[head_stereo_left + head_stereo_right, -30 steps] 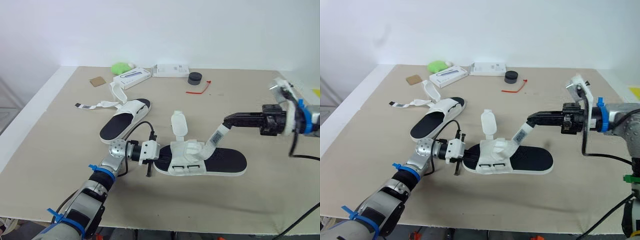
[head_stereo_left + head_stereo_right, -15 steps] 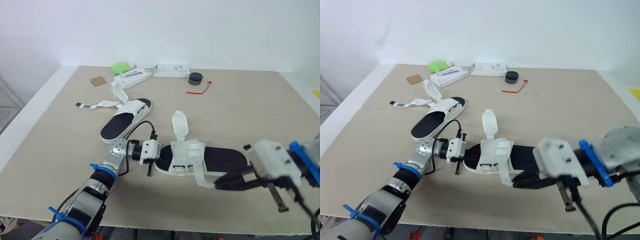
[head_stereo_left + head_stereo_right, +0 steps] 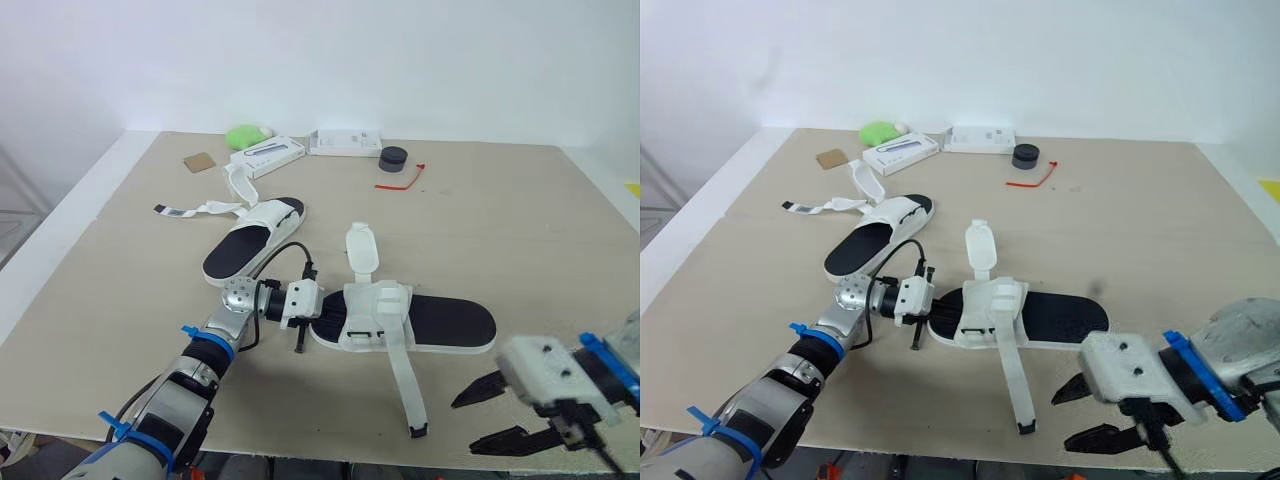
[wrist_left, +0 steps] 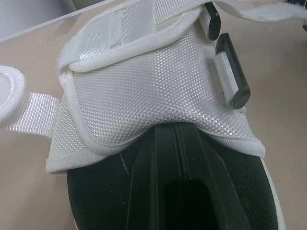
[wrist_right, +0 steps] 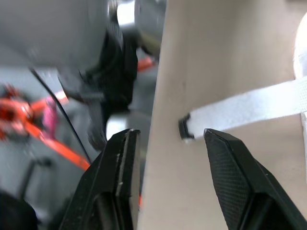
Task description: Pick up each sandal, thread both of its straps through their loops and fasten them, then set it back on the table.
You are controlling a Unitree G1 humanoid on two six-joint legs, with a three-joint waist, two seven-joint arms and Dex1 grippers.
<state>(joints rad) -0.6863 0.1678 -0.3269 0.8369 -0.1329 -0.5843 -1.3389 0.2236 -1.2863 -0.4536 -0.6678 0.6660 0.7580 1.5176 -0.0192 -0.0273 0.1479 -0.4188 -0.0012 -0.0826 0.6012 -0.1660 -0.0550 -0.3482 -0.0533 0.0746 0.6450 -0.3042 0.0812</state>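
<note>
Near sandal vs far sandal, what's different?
Near sandal lies crosswise; far sandal lies diagonally. Near sandal's long strap stretches toward the table's front edge; far sandal's straps splay leftward. Left tool is at the near sandal; far sandal is untouched. Both: white uppers, black insoles, unfastened.

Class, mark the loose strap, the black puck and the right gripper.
loose strap (image 3: 404,388), left eye view, middle of its length.
black puck (image 3: 393,156), left eye view, its top.
right gripper (image 3: 465,425), left eye view, midway between its open fingertips.

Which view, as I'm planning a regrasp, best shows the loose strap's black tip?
Right wrist view: the strap tip lies close up, ahead of the open right gripper. Eye views show it small, near the table edge.
</note>
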